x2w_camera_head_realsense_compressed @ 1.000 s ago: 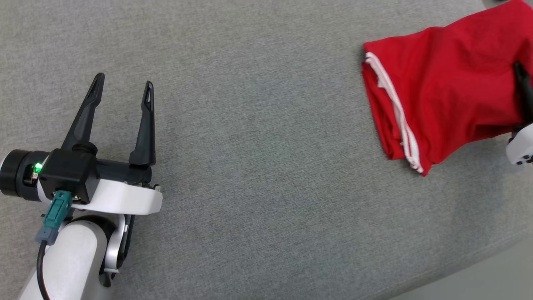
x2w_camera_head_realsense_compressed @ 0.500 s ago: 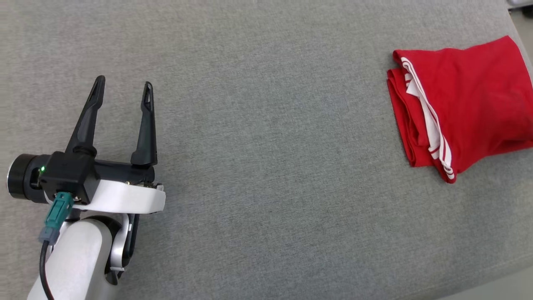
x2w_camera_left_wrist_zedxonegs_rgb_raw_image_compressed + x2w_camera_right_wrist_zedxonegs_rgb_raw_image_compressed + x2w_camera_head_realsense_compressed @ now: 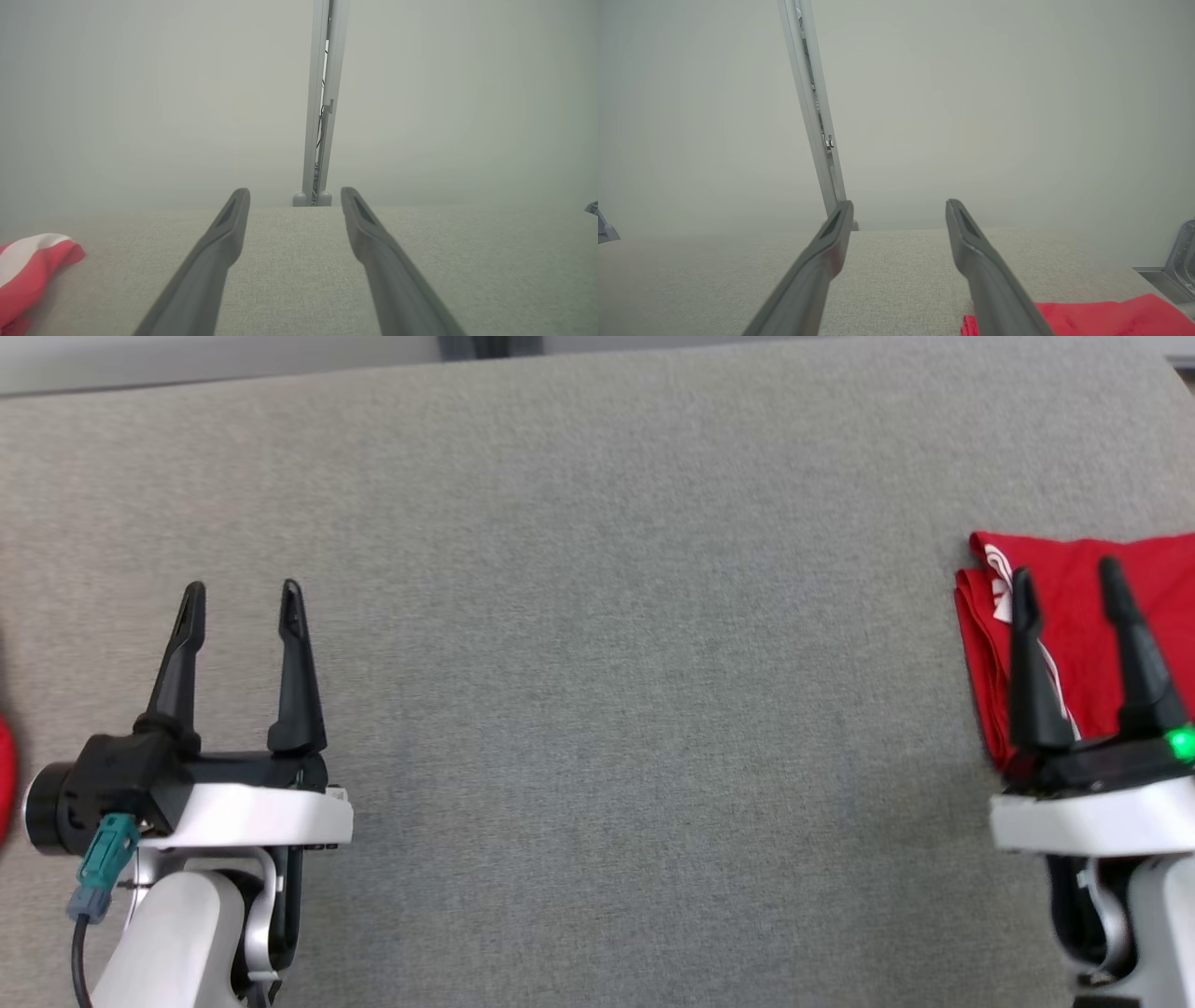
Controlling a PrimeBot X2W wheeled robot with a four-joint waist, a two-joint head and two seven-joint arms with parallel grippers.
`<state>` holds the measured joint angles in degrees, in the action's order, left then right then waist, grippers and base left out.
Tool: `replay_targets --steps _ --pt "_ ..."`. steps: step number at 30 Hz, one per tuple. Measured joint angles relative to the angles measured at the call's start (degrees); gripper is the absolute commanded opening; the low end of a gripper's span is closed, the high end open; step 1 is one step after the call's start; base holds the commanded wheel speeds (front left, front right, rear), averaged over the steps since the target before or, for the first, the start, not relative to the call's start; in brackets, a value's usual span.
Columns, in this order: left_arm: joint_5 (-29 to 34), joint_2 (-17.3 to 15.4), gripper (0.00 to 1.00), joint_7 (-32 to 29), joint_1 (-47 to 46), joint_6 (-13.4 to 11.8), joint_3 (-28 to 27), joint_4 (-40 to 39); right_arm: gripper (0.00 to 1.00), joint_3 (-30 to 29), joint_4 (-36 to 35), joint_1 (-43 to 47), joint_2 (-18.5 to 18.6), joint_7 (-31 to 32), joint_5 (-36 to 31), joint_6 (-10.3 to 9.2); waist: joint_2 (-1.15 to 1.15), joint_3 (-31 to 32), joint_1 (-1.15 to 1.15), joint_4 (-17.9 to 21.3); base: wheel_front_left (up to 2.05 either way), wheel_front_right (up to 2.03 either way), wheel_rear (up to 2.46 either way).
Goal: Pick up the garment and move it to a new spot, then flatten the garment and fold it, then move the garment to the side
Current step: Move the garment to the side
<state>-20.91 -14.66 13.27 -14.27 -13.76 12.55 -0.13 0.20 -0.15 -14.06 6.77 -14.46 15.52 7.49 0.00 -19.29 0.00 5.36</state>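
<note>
The garment (image 3: pixel 1083 616) is red with white stripes and lies folded at the right side of the grey table (image 3: pixel 597 663). My right gripper (image 3: pixel 1065 569) hovers over its near left part, open, with nothing between the fingers. In the right wrist view, the right gripper (image 3: pixel 899 202) points across the table, and the garment (image 3: pixel 1101 317) lies low to the right of the fingers. At the lower left, my left gripper (image 3: pixel 243 587) is open and empty, far from the garment. Through the left wrist camera, the left gripper (image 3: pixel 294 191) has bare table between its fingers.
A red and white cloth (image 3: pixel 28 266) lies at the table's left side, seen as a red sliver (image 3: pixel 4 775) in the head view. A metal post (image 3: pixel 322 116) stands behind the far edge. A metal bracket (image 3: pixel 1181 261) sits at the right.
The right gripper let go of the garment, opened and drew back up and to the left. The garment settled folded on the table. The head camera shifted, so the whole picture moved.
</note>
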Motion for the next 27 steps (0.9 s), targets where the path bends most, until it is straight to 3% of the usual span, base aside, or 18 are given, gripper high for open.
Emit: replay_targets --steps 9,27 --pt "-1.1 0.5 1.0 0.6 5.0 -0.4 -0.2 0.6 1.0 0.9 -2.8 7.6 -2.0 3.8 -4.6 0.0 0.0 5.5 0.0 -1.9 0.0 0.0 0.0" --pt "1.1 -2.9 1.0 0.8 9.9 0.0 1.5 5.4 1.0 -0.3 -4.8 15.9 -2.9 7.6 -5.7 0.0 0.0 14.4 0.0 -1.5 0.0 0.0 0.0"
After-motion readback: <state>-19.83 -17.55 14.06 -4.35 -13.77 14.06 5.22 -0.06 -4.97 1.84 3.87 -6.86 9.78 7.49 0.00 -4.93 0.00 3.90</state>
